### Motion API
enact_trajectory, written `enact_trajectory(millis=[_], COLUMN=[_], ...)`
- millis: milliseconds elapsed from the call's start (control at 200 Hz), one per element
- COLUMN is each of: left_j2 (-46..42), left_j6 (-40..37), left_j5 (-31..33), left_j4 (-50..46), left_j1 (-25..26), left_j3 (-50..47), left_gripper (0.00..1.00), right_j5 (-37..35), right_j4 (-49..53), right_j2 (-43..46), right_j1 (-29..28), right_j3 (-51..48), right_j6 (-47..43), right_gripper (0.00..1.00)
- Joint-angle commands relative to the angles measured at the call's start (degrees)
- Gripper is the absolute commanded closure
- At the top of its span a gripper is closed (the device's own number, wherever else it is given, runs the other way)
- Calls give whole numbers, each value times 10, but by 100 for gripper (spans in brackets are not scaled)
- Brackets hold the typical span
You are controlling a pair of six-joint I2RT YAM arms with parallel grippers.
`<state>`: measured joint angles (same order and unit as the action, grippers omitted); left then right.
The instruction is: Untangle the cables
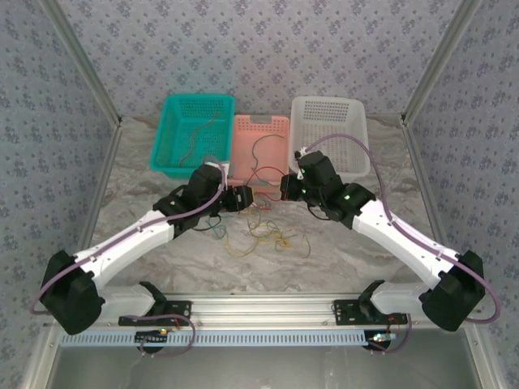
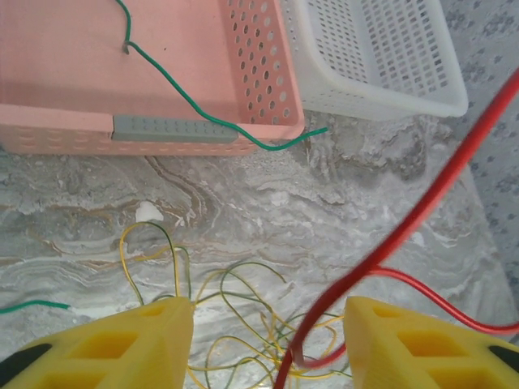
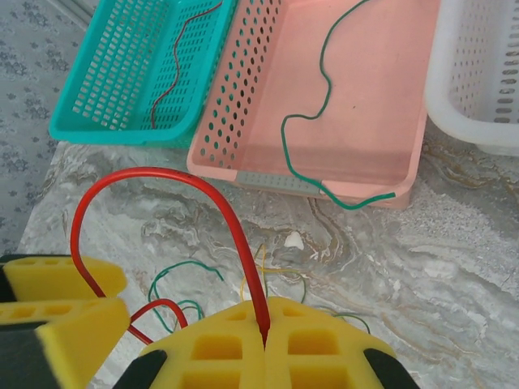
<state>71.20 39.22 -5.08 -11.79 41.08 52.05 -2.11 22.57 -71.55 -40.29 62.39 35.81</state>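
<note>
My right gripper (image 3: 266, 326) is shut on a red cable (image 3: 162, 173), which arches up and left from its pads. That red cable (image 2: 422, 207) runs slantwise through the gap between the yellow fingers of my left gripper (image 2: 268, 328), which stands open around it. Below both grippers a tangle of yellow and green cables (image 1: 258, 233) lies on the marble table; it is the same yellow and green tangle (image 2: 243, 263) in the left wrist view. In the top view the left gripper (image 1: 243, 197) and right gripper (image 1: 285, 185) hang close together in front of the pink basket.
Three baskets stand in a row at the back: teal (image 1: 193, 130), pink (image 1: 259, 146) and white (image 1: 328, 134). A green cable (image 3: 306, 154) lies in the pink basket with its end over the front rim. A thin dark red cable (image 3: 174, 61) lies in the teal basket.
</note>
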Motion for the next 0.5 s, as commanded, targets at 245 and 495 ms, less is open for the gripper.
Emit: enact_trajectory(millis=[245,495], left_j2=[-19,-31], left_j6=[-18,-1], left_j5=[-5,-107], left_j4=[-42,-158], left_j1=[7,-5], left_j3=[62,146], left_gripper=[100,100], right_j5=[-56,-172], right_j4=[68,100], right_j2=[-2,-51], right_j1=[-9,-46], right_j3=[12,26], right_j6=[-113,-227], right_gripper=[100,100])
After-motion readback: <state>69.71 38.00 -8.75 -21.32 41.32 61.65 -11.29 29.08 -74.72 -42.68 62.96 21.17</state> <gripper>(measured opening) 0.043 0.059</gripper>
